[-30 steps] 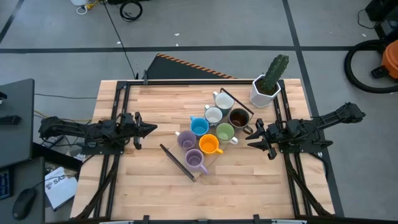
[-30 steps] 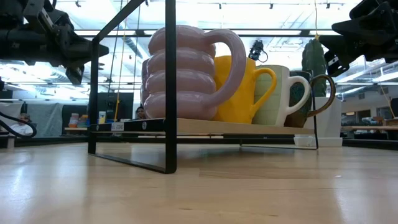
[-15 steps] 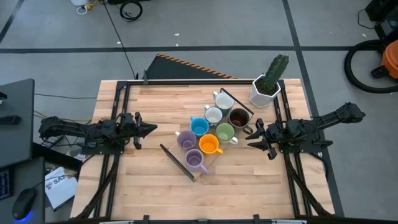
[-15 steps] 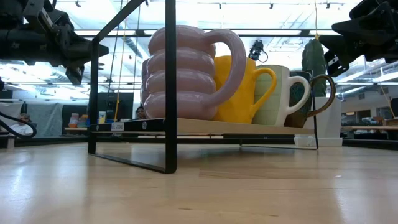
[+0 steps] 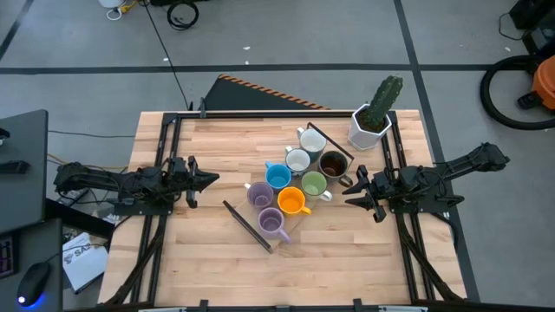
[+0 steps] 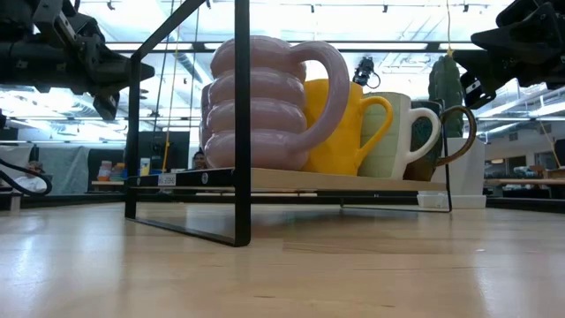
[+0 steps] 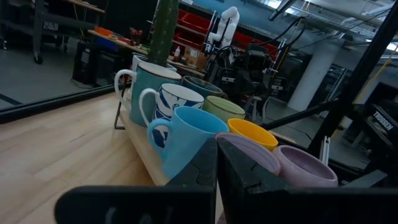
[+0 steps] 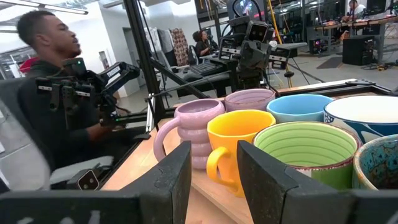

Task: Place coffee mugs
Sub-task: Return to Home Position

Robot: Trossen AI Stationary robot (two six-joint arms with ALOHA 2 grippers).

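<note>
While shelved, eight mugs (image 5: 277, 176), lettering (image 7: 379, 118) unreadable.

Wooden table (image 5: 217, 260): pale planks.
Floor (image 5: 286, 35): grey, dark seams, on every side of the table.
Striped orange-and-black board (image 5: 260, 87): on the floor just past the table's far edge.
Black desk (image 5: 22, 165): left of the table.
Cables (image 5: 182, 13): well beyond the table's far edge.
Ceiling strip lights (image 6: 291, 13): over the room behind the table.
Seated person (image 8: 56, 93): beyond the table's left side.
</note>
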